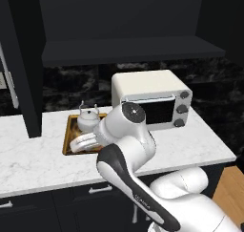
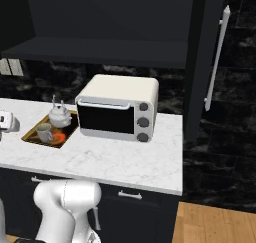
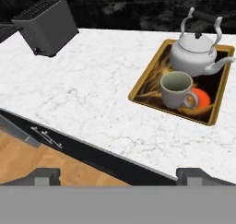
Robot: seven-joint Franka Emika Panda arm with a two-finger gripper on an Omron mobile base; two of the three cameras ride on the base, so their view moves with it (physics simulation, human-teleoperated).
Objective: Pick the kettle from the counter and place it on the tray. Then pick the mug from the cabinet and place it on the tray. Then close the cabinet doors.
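While hovering off the front edge of the counter (image 3: 92, 89), spread to full width and gripping nothing: the gripper (image 3: 122, 177).

On the tray (image 3: 146, 71): the kettle (image 3: 196, 52) upright at the back, the mug (image 3: 176, 89) just in front of it beside the orange-red spot. Close together; cannot tell whether touching. Judged done, then, both placements. Left to do: the cabinet doors. Open on either side of the dark cabinet shelf (image 1: 128, 49): the right door (image 2: 197, 62) with its silver bar handle (image 2: 216, 57), and the left door (image 1: 24, 68).

Risks from here, as judgement only:

- Could clip the kettle's wire handle or tip the mug if swung up straight across the tray instead of drawn back first.
- Could catch an elbow on the toaster oven (image 2: 117, 107) when reaching over it toward the right door.
- Could slide off a door's thin edge, or snag a finger behind the bar handle, if pushed with jaws this wide.
- Could leave a door ajar if pressed too lightly. Better to press flat on the panel near the handle and follow through.
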